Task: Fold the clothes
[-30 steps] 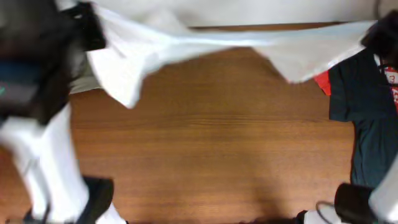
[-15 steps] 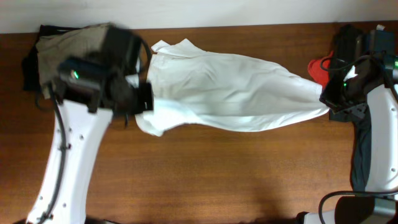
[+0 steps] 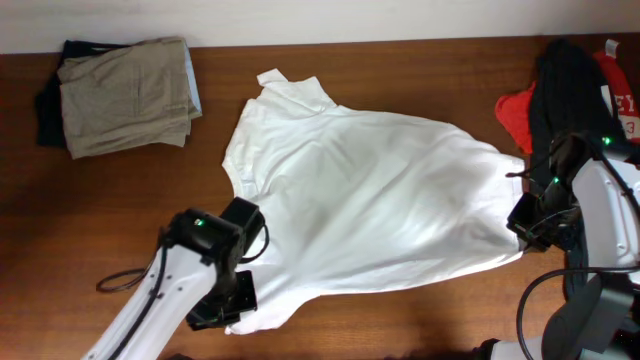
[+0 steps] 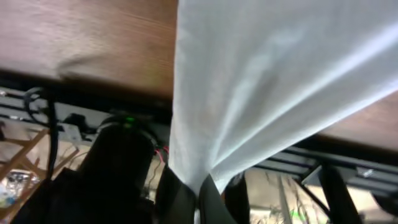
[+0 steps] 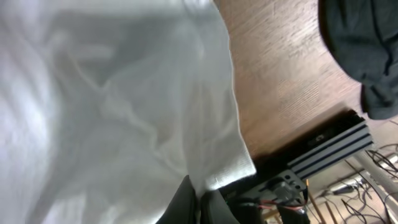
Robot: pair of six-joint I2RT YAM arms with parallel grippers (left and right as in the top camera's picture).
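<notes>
The white T-shirt (image 3: 370,200) lies spread across the middle of the wooden table, collar toward the left. My left gripper (image 3: 232,305) is shut on its near-left corner at the front of the table; the left wrist view shows the white fabric (image 4: 249,87) pinched between the dark jaws of the left gripper (image 4: 202,186). My right gripper (image 3: 522,222) is shut on the shirt's right edge, and in the right wrist view its hem (image 5: 230,168) runs into the jaws of the right gripper (image 5: 198,198). A loose black garment (image 3: 565,90) and a red one (image 3: 513,115) lie at the back right.
A folded khaki-beige garment (image 3: 125,95) sits on a dark item at the back left corner. A black cable (image 3: 120,282) loops on the table by the left arm. The right arm's white body (image 3: 605,215) stands near the right edge, beside the dark clothes.
The shirt, held stretched at the back of the table a second ago, has been drawn toward the front and laid out flat. Both arms moved toward the near edge, still gripping it.
</notes>
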